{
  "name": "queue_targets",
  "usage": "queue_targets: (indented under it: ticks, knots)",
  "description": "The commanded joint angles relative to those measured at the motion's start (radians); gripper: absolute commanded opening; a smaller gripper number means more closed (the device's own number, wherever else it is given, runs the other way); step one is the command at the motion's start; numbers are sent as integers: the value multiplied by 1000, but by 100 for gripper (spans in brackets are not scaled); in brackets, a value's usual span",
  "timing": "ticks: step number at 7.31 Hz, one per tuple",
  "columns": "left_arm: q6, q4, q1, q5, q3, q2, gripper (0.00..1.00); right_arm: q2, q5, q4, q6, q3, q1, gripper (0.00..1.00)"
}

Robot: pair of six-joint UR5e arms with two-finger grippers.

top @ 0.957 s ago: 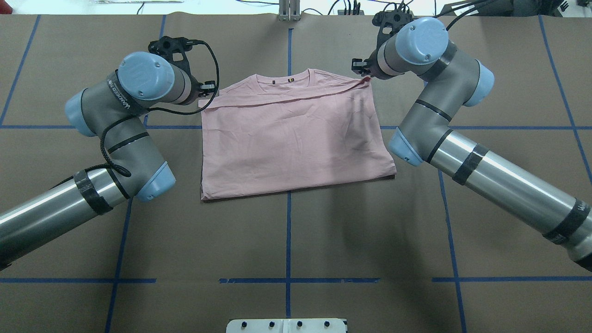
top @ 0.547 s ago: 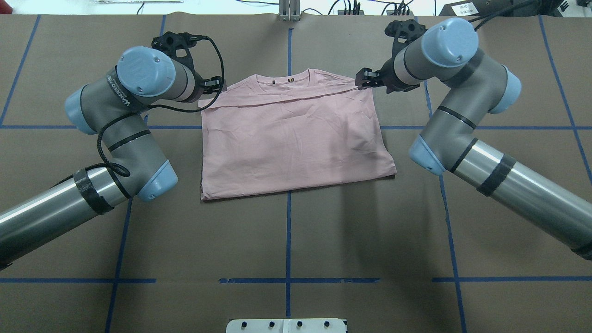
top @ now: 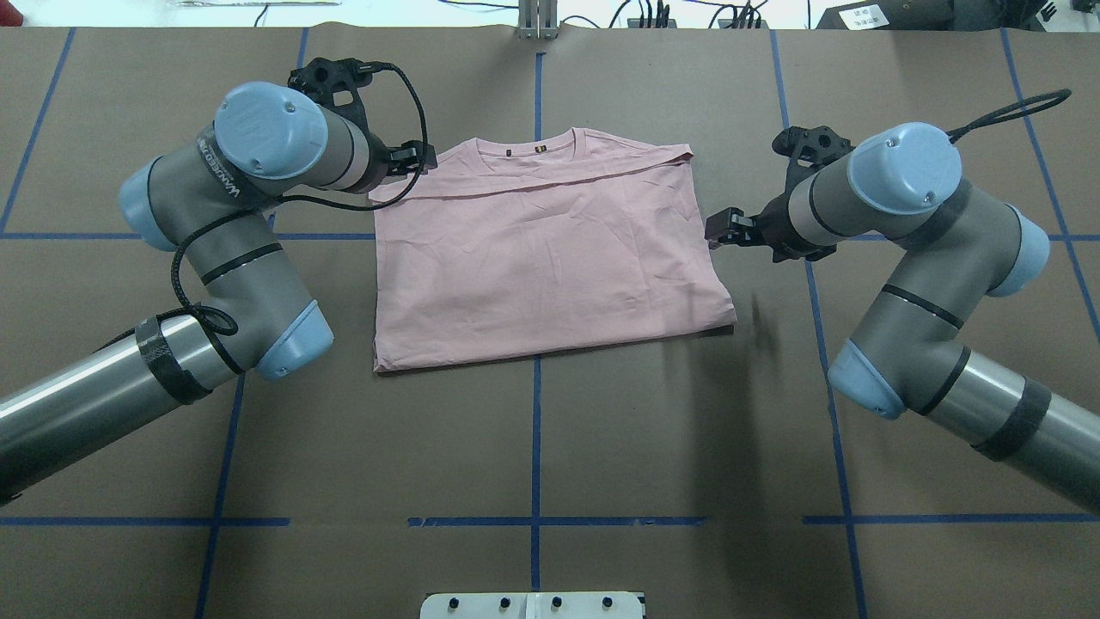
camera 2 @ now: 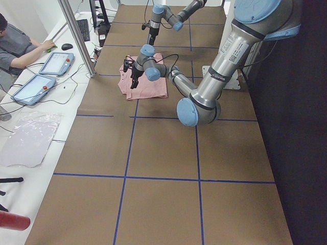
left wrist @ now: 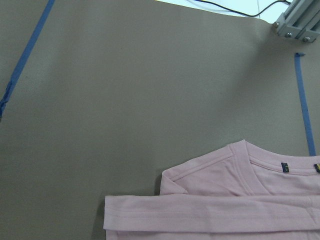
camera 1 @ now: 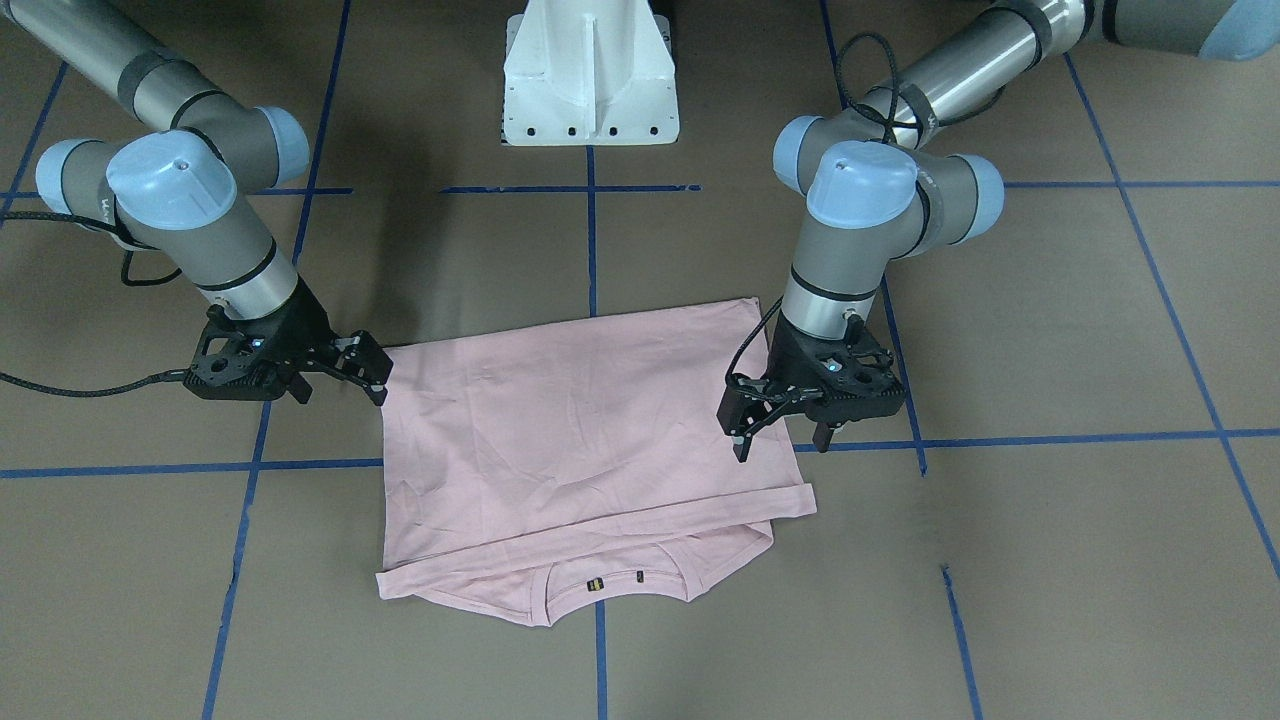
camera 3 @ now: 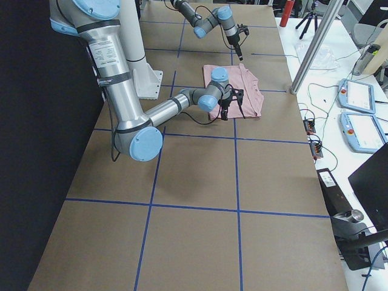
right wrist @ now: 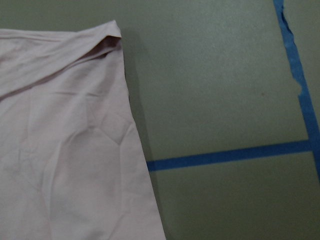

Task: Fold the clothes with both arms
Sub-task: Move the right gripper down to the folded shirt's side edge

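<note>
I see my right arm has moved, and the shirt lies flat.
In the overhead view the pink T-shirt (top: 550, 249) sits folded in the middle of the brown table (top: 533, 447). My right gripper (top: 720, 230) has left its top right corner and is now by its right edge, fingers apart, holding nothing. My left gripper (top: 415, 158) stays at the top left corner, also apart and empty. I can't read the white writing on the left arm (top: 225, 176).

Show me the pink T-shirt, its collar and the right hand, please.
pink T-shirt (top: 550, 258): overhead exterior view, middle of the folded cloth.
collar (top: 524, 150): overhead exterior view, neck band between its two labels.
right hand (top: 711, 232): overhead exterior view, midway between the fingertips.
</note>
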Motion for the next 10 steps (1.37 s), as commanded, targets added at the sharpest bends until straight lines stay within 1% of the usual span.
queue_targets:
  ticks: [1, 3, 4, 5, 6, 7, 8, 9, 10]
  knots:
    - [-1, -4, 1, 0, -1, 3, 100, 6, -27, -58, 5, 9, -59, 99]
    - [-1, -6, 1, 1, -1, 5, 100, 4, -28, -58, 5, 8, -93, 98]
    - [-1, -6, 1, 1, 0, 6, 100, 4, -28, -58, 5, 8, -97, 95]
    - [1, -6, 1, 1, 0, 6, 100, 3, -28, -58, 5, 6, -99, 90]
    - [1, -6, 1, 1, -1, 8, 100, 3, -26, -58, 5, 3, -105, 78]
    - [1, -7, 1, 1, 0, 8, 100, 3, -25, -58, 3, 5, -104, 43]
    - [1, -6, 1, 1, 0, 6, 100, -2, -25, -58, -7, 5, -102, 6]
    - [1, -7, 1, 1, 0, 6, 100, -3, -26, -58, -9, 8, -99, 0]
    - [1, -7, 1, 1, 0, 11, 100, -6, -31, -58, -7, 12, -99, 0]
